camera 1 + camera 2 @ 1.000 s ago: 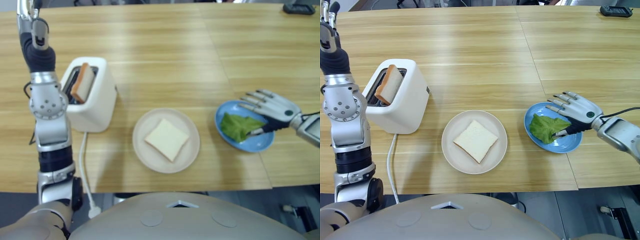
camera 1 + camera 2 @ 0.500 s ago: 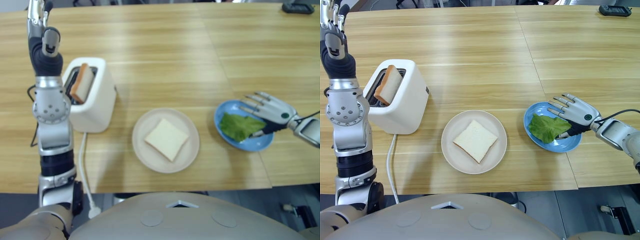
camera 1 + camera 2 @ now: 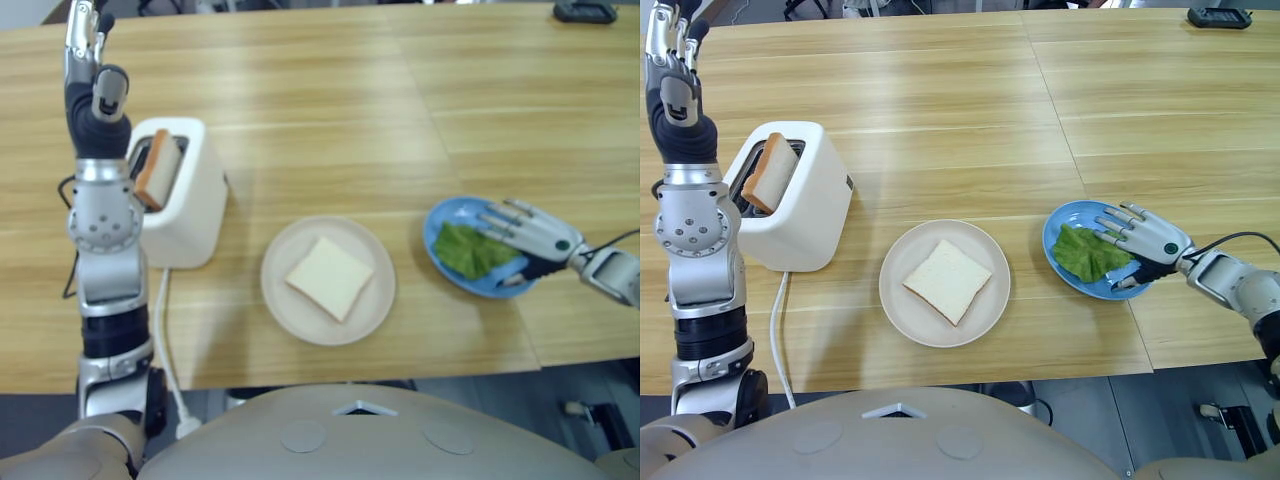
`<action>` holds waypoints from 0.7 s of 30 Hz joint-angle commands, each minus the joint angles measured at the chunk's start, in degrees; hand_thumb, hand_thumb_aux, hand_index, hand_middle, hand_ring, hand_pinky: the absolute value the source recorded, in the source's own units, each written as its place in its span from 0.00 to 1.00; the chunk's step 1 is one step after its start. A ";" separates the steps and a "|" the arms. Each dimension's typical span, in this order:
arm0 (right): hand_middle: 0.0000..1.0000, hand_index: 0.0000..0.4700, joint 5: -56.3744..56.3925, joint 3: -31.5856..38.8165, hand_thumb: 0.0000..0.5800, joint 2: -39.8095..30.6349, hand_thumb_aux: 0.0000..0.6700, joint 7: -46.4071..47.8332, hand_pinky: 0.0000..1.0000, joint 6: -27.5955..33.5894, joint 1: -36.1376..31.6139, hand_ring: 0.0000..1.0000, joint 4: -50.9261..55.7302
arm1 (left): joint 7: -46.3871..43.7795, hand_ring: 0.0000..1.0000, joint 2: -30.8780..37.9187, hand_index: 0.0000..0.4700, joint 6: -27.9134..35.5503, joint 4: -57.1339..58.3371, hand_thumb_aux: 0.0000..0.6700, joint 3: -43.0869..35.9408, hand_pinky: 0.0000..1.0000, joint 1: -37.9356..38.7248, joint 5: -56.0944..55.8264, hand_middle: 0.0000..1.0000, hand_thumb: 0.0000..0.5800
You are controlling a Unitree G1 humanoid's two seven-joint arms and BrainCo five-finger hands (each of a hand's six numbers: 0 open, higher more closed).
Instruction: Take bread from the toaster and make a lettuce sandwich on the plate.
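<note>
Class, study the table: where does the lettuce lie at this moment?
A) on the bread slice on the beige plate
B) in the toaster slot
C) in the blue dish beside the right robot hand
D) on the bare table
C: the lettuce lies in the blue dish under the right robot hand; the bread slice is bare.

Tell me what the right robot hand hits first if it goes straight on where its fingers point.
The lettuce. The right robot hand points left over the blue plate, with its fingertips at the leaf's edge. Whether they already touch it is unclear.
</note>
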 commanded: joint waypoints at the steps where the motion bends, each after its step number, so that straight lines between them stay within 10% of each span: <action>1: 0.00 0.00 -0.13 1.87 0.00 0.94 0.00 0.42 0.00 0.22 -2.74 0.00 -0.04 | -0.74 0.00 -0.28 0.00 0.53 -0.41 0.00 -0.47 0.00 0.35 0.39 0.00 0.00; 9: 0.00 0.00 -0.27 5.41 0.00 4.21 0.00 -2.09 0.00 2.16 -5.70 0.00 4.67 | -1.76 0.00 -0.10 0.00 0.21 -0.20 0.00 -0.57 0.00 0.35 0.15 0.00 0.00; 10: 0.00 0.32 -0.16 5.84 0.55 4.43 0.33 -2.42 0.00 2.21 -5.84 0.00 5.12 | -1.83 0.00 -0.09 0.00 0.21 -0.21 0.00 -0.56 0.00 0.38 0.15 0.00 0.00; 11: 0.00 0.60 -0.17 6.28 0.85 4.69 0.61 -2.85 0.00 2.41 -5.90 0.00 5.65 | -1.89 0.00 -0.08 0.00 0.21 -0.17 0.00 -0.61 0.00 0.39 0.21 0.00 0.00; 12: 0.00 0.60 -0.20 6.56 0.85 4.83 0.61 -3.18 0.00 2.56 -5.95 0.00 6.00 | -1.95 0.00 -0.07 0.00 0.21 -0.17 0.00 -0.63 0.00 0.41 0.24 0.00 0.00; 13: 0.00 0.98 -0.14 6.78 1.00 5.02 1.00 -3.57 0.00 2.59 -6.05 0.00 6.55 | -2.03 0.00 -0.07 0.00 0.22 -0.16 0.00 -0.66 0.00 0.43 0.27 0.00 0.00; 21: 0.00 0.98 0.70 8.63 1.00 5.85 1.00 -5.84 0.00 2.64 -6.69 0.00 10.20 | -2.61 0.00 -0.19 0.00 0.35 -0.09 0.00 -0.91 0.00 0.35 0.47 0.00 0.00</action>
